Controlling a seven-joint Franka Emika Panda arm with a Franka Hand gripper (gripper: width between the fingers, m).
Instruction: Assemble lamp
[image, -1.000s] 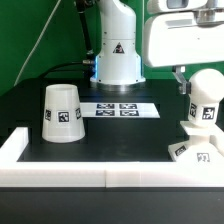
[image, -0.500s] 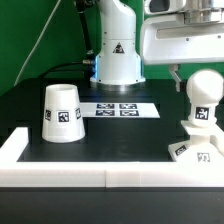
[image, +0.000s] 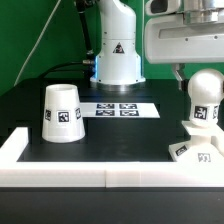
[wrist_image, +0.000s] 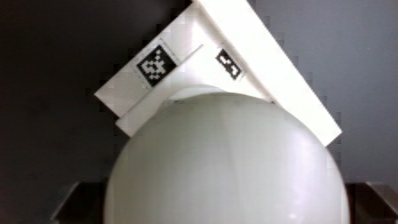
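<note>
**Gripper turns in place above the bulb**

Since half a second ago the gripper's white housing has turned in place. The bulb beneath it stands almost where it was. The shade and the marker board have not moved.

Nearest the exterior camera, a low white wall borders the black table. Just behind it, at the exterior view's right, lies the flat square base with its tags facing up. The bulb stands upright on the base, neck down and rounded end up, a tag showing on the neck.

The gripper hangs directly over the bulb's dome. One dark finger reaches down just beside the dome, on the exterior view's left of it. The other finger is hidden, so I cannot tell whether the jaws are pressing on the bulb or standing clear of it. In the wrist view the dome fills most of the picture, with a corner of the base and two of its tags beyond it.

Well apart, at the exterior view's left, the shade sits on the table with its wide end down. Farther back the marker board lies flat. Behind it rises the robot arm's pedestal.
</note>
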